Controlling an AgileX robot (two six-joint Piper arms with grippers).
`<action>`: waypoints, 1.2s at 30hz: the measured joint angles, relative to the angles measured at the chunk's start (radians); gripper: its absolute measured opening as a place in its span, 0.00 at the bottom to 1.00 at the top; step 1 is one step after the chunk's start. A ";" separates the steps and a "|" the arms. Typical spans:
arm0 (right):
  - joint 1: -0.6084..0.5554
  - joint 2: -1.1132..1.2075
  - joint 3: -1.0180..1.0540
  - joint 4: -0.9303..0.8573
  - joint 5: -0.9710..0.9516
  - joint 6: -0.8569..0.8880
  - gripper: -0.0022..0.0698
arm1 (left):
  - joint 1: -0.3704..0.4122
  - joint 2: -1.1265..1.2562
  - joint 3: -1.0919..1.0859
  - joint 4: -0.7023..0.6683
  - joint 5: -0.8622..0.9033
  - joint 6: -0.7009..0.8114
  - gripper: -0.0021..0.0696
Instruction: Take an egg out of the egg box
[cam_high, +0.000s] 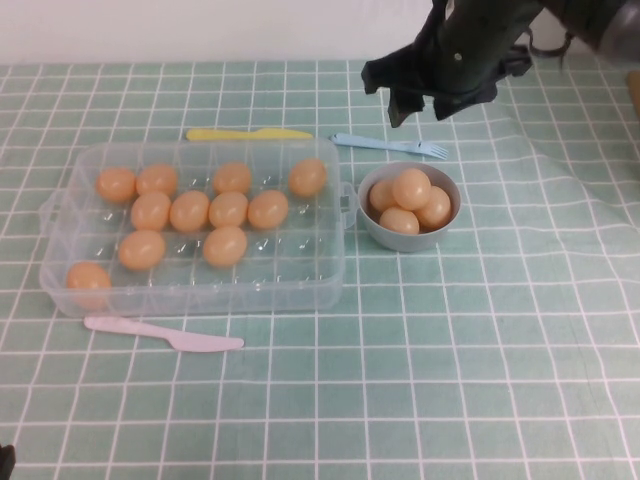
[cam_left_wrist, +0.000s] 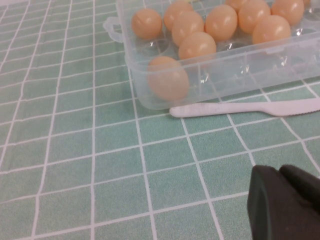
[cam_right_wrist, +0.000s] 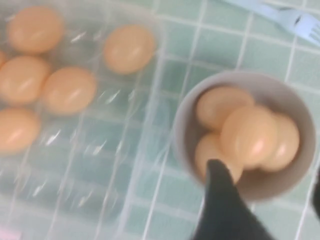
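The right gripper (cam_high: 420, 108) hovers released beyond the egg box (cam_high: 330, 275); the left gripper (cam_left_wrist: 285, 200), state unclear, sits near its corner. The egg (cam_high: 307, 177) looks smooth, light, fragile: pinch its middle gently

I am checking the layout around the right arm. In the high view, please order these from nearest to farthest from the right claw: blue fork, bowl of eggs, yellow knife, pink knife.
The right claw hangs above the table's far side.
1. Blue fork: just below the claw.
2. Grey-blue bowl of eggs: nearer the robot.
3. Yellow knife: to the left, behind the egg box.
4. Pink knife: in front of the box.

The left claw is parked at the near left.
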 joint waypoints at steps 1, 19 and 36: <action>0.016 -0.044 0.035 -0.006 0.000 0.000 0.49 | 0.000 0.000 0.000 0.000 0.000 0.000 0.02; 0.057 -0.768 0.867 -0.006 -0.021 -0.026 0.01 | 0.000 0.000 0.000 0.000 0.000 0.000 0.02; 0.057 -0.938 1.177 0.053 -0.114 -0.077 0.01 | -0.008 0.000 0.000 0.000 0.000 0.000 0.02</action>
